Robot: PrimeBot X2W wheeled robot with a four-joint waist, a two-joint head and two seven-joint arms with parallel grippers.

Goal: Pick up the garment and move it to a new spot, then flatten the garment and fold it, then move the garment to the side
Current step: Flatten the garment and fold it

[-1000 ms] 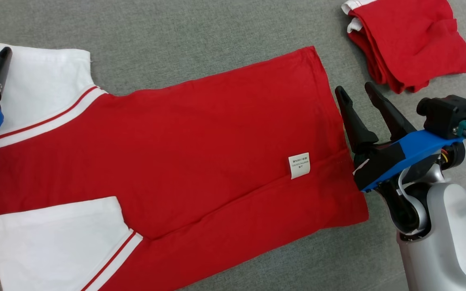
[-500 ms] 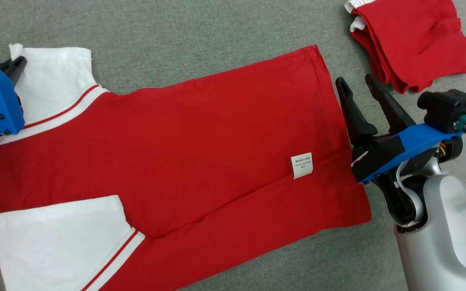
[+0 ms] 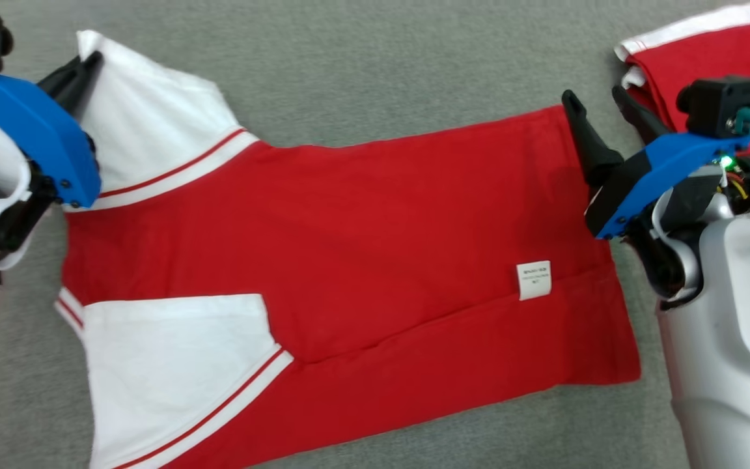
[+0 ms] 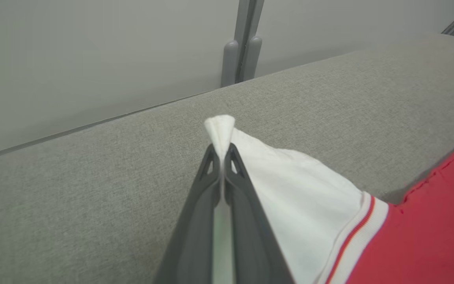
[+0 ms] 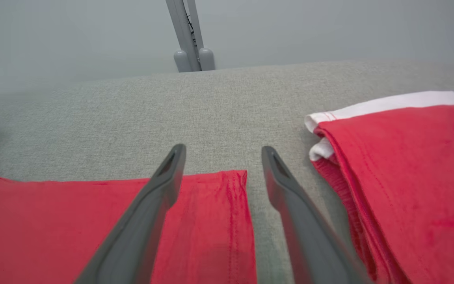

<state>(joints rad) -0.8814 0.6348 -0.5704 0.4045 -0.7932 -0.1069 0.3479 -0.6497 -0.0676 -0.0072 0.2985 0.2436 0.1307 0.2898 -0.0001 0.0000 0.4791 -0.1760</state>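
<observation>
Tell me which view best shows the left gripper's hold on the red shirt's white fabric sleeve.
Left wrist view: the left gripper is shut on the white fabric sleeve, a tuft poking past its tips. The head view shows that pinch from afar, side-on. The right wrist view faces the shirt's red hem instead.

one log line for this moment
left tool: shut on white sleeve of red fabric shirt | right tool: open, straddling hem corner
</observation>
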